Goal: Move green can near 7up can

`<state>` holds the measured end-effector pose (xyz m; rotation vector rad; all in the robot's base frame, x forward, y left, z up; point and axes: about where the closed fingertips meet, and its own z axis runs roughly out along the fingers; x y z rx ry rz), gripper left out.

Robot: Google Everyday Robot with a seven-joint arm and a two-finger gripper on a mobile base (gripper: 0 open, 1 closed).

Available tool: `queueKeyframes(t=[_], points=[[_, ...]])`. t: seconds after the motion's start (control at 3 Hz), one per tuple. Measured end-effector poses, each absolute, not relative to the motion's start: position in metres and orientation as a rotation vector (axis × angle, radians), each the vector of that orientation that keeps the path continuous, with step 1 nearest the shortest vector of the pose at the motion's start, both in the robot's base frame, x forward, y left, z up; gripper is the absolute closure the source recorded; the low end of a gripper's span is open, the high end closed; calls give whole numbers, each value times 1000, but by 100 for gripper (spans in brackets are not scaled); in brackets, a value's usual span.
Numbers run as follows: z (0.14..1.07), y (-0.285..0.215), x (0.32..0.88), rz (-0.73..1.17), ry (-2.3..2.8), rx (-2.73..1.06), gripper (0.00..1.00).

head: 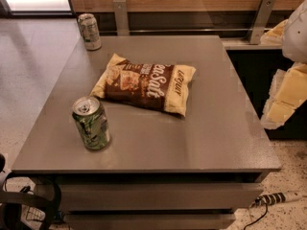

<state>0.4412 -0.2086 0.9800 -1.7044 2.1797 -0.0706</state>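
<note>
The green can [91,123] stands upright near the front left corner of the grey table [216,138]. It has a dark and bright green mottled side and a silver top. The 7up can [89,31], pale silvery-white, stands upright at the table's far left corner. The two cans are far apart along the left side. My gripper [284,97] shows as cream and white parts at the right edge of the view, beyond the table's right side and far from both cans. It holds nothing that I can see.
A brown and cream chip bag [146,83] lies flat in the middle of the table, between the cans and to their right. A wooden wall with metal brackets [120,16] runs behind the table. A power strip [276,198] lies on the floor at the front right.
</note>
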Motion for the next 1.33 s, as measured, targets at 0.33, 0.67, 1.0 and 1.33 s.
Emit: queueKeyframes(t=[0.33, 0.67, 1.0, 1.33], points=[[967, -190, 446, 78, 2099, -1681, 0], [949, -154, 445, 297, 1976, -1640, 0], [940, -112, 437, 490, 1810, -1622, 0], [946, -63, 422, 686, 1616, -1588, 0]])
